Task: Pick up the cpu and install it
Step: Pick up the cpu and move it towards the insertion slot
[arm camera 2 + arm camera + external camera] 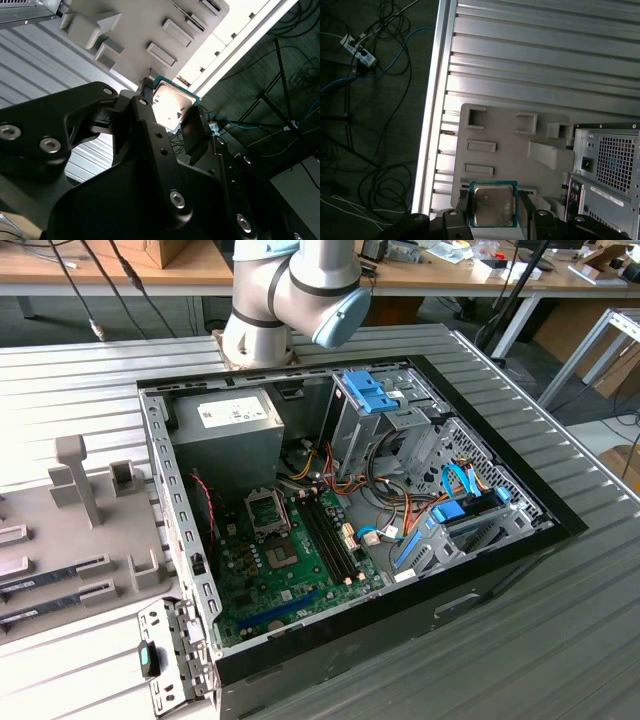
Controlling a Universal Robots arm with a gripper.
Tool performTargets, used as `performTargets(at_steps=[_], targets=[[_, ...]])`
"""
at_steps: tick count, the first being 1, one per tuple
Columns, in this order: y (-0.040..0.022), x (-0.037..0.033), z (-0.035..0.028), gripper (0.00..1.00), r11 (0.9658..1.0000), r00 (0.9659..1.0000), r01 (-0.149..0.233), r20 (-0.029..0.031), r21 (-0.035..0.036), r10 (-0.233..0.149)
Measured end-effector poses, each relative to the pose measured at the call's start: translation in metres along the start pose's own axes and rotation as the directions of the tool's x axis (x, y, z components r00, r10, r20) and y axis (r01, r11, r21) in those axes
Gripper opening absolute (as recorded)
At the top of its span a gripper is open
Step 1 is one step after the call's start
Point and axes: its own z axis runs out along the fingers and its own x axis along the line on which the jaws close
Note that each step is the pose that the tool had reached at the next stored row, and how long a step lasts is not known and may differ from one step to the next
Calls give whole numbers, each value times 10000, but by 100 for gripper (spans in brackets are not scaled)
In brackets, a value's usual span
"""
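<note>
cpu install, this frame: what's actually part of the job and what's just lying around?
Part of the job:
- cpu, gripped by the gripper
- socket, likely its destination, on the green board inside the open computer case

Just lying about:
- grey tray
- power supply
- drive cage
- wires
- floor cables

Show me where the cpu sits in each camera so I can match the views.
First wrist view: the cpu sits between the hand's fingers, in front of the gray tray.
Second wrist view: the cpu sits between the fingers of the hand, with the gray tray beyond it.
Exterior view: the shared landmark, the gray tray, lies at the exterior view's left, beside the open computer case.
</note>
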Motion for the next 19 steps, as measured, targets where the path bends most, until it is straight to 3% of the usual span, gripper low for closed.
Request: performTargets(at_steps=[19], targets=[[3,-9,-218,47,10000,10000,0,1,-2,0]])
